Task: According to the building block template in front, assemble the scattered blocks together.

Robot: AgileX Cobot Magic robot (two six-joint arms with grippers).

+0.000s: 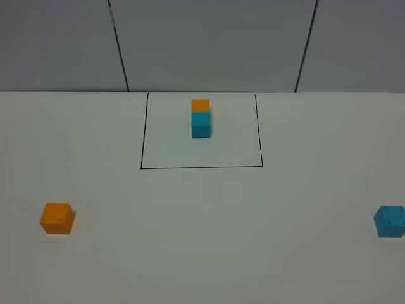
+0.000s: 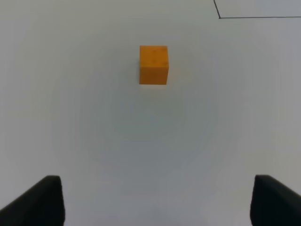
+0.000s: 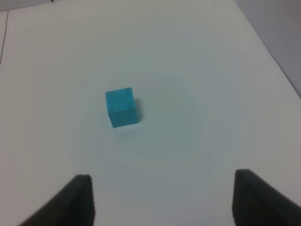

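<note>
**Loose cubes well apart, both grippers empty**

Template pair (image 1: 201,118): small orange cube joined to a teal-blue one, sitting inside the thin black drawn rectangle (image 1: 201,167), toward its far side. Long axis runs front-to-back in the exterior view, orange end at the back nr the wall, teal end toward the front.

Loose small matte orange cube (image 1: 57,218) sits front-left, outside the frame, turned slightly off square. Loose small matte teal-blue cube (image 1: 389,221) sits front-right by the view's edge, also a bit skewed. The two are well apart, w/ the frame between and behind them.

Left gripper (image 2: 150,202): jaws spread wide, nothing between, orange cube ahead of it, not touching. Right gripper (image 3: 162,200): jaws apart, empty, teal-blue cube ahead, apart from it.

Surface: plain white matte tabletop (image 1: 202,253). Behind: grey wall panels (image 1: 215,44) w/ dark seams.
</note>
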